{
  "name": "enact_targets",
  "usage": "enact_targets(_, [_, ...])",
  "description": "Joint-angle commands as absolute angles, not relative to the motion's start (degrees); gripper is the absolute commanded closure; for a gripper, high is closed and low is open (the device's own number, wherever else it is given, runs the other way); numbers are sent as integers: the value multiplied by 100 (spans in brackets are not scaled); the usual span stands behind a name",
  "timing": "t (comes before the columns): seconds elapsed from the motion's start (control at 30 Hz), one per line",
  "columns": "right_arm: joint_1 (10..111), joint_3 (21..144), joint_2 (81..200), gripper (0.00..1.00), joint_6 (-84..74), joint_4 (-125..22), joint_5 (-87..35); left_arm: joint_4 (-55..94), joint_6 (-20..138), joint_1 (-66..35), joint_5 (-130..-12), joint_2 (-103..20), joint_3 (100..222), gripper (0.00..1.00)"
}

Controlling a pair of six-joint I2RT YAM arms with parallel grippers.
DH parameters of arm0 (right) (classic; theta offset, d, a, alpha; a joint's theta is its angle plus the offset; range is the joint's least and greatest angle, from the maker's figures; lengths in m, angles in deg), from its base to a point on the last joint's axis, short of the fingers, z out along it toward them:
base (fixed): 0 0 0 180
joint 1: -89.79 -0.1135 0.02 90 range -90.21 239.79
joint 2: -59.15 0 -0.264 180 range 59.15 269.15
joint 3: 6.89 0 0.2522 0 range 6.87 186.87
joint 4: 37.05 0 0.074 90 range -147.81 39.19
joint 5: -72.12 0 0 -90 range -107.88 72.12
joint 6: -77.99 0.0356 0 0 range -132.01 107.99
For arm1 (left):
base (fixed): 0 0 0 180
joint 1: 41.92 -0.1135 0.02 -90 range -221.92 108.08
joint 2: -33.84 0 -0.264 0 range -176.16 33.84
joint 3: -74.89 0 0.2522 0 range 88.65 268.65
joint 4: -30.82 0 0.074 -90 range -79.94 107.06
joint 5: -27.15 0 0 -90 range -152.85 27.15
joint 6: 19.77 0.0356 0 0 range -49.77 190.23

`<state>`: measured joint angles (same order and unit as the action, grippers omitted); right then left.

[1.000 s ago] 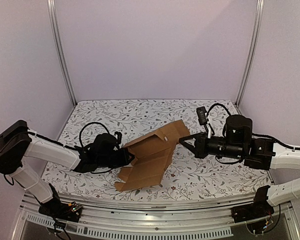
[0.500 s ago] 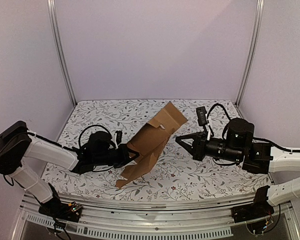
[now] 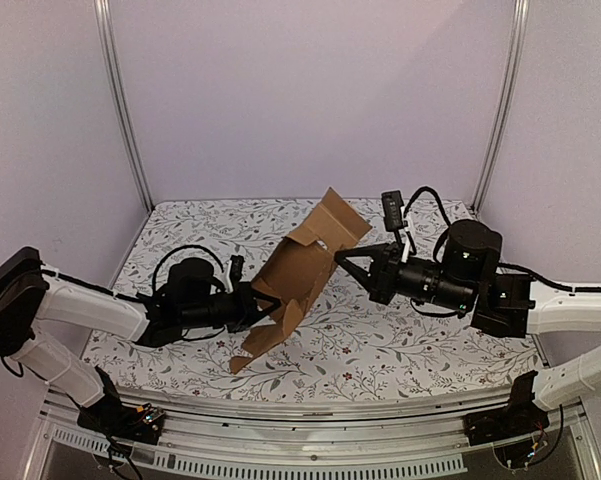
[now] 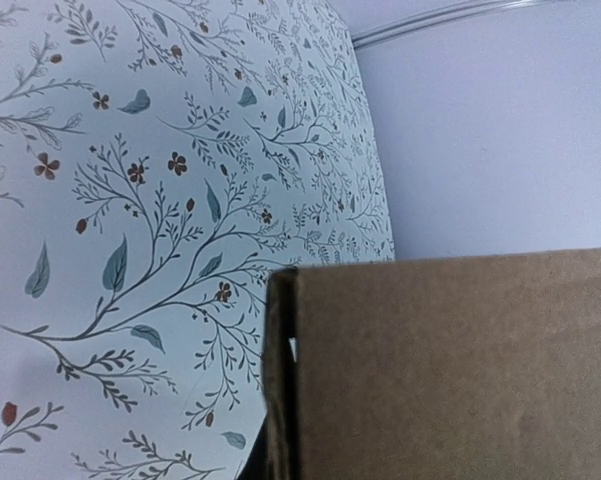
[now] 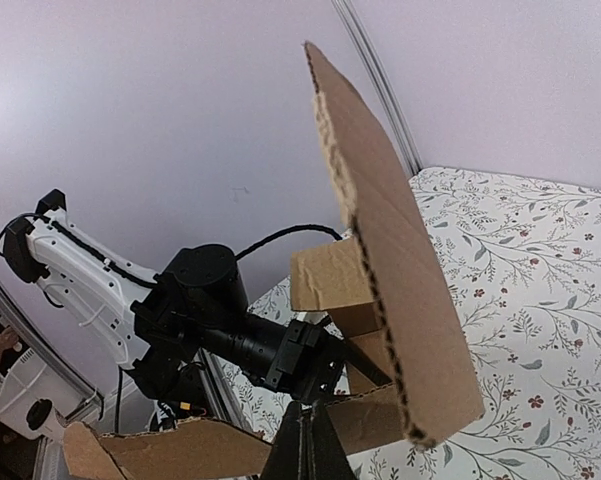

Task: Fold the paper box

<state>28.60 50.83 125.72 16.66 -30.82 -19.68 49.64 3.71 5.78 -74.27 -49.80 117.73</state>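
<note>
I'm gripping the box (image 3: 298, 278) with left jaws, long axis rising toward the bench's (image 3: 410, 352) far-right corner; closed, empty right jaws are pointing at its right face.

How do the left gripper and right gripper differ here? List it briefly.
The left gripper clamps the paper box at its lower edge; the right gripper grips nothing, its tip by the box's right side. The left gripper comes from the box's left, the right gripper from the opposite side. Both are shut.
</note>
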Motion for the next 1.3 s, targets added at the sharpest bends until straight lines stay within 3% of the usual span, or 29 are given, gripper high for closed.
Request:
enact_targets(0.0, [2779,5310,12769,100,1559,-3004,-1852,5032,449,528,-7503,-4773,11704,100])
enact_targets(0.37, [2665,5468,13136,100,1520,-3241,-1507,4702,787,536,-7483,-4458,11781,100])
enact_targets(0.7, [2552,5604,13269,100,1404,-3907,-1266,3324,2057,563,-6924,-3892,12254,100])
enact_targets(1.27, [2189,5539,13479,100,1257,-4882,-551,3205,2305,454,-7165,-3713,12585,100])
